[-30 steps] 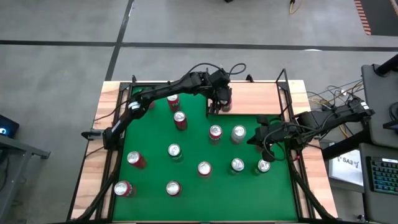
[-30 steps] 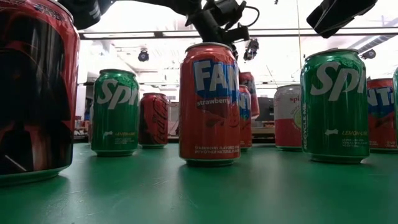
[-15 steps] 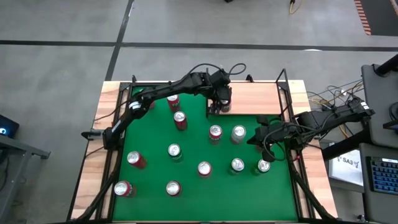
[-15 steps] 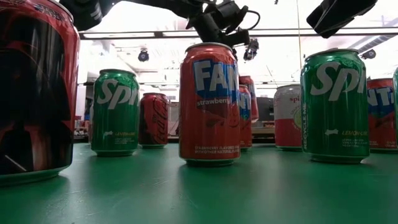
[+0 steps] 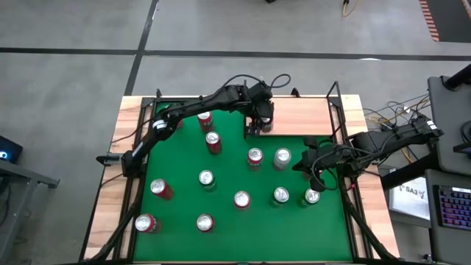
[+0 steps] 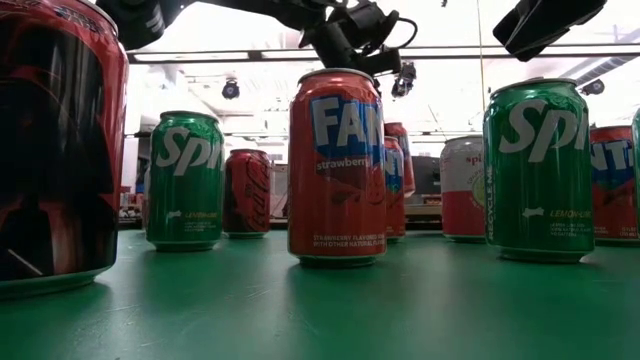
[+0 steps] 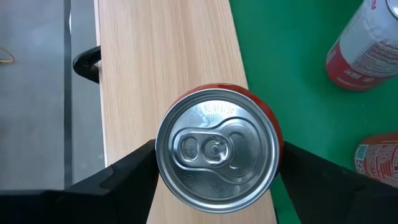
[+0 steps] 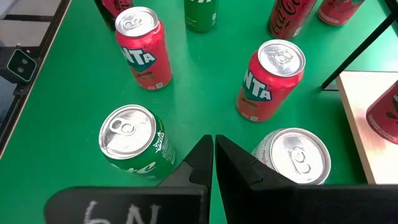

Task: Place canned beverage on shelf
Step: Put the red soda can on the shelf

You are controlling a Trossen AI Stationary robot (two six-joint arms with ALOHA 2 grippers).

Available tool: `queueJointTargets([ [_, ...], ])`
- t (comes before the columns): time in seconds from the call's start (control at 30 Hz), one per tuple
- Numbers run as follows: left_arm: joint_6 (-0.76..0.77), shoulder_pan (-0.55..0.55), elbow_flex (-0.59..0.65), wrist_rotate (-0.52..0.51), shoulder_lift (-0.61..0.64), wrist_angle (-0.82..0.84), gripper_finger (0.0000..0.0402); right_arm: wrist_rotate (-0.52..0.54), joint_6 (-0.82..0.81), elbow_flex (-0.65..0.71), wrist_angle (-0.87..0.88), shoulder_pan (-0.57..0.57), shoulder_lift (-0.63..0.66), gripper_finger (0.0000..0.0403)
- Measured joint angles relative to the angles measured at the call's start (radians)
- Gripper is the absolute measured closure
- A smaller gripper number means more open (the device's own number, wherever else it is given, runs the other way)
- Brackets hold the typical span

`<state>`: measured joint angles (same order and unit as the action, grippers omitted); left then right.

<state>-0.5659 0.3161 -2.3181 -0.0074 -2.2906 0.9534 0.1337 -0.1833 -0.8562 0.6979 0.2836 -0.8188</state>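
Red can (image 7: 217, 148) is standing on the pale shelf (image 7: 163, 62) near its green-side edge, left gripper (image 7: 217, 168) flanking it, fingers parting; lift off vertically without tipping it. Right gripper (image 8: 213, 160) is waiting clenched.

soda cans (image 5: 205, 179) on green felt (image 5: 228, 221)

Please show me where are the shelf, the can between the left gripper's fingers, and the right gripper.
shelf (image 7: 161, 68), left wrist view, bare wood.
red can (image 7: 216, 151), left wrist view, silver top.
right gripper (image 8: 214, 163), right wrist view, between its fingertips.
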Motion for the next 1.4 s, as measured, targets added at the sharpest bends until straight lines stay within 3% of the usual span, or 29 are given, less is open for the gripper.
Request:
queueJointTargets([
  [0.97,0.003,0.0,0.037,0.001,0.0,-0.037,0.0112,0.0,-0.019,0.0,0.0,0.0,0.0,0.0394],
  [1.4,0.004,0.0,0.037,-0.001,0.003,-0.057,0.0066,-0.001,-0.018,0.0,0.0,0.0,0.0,0.0394],
])
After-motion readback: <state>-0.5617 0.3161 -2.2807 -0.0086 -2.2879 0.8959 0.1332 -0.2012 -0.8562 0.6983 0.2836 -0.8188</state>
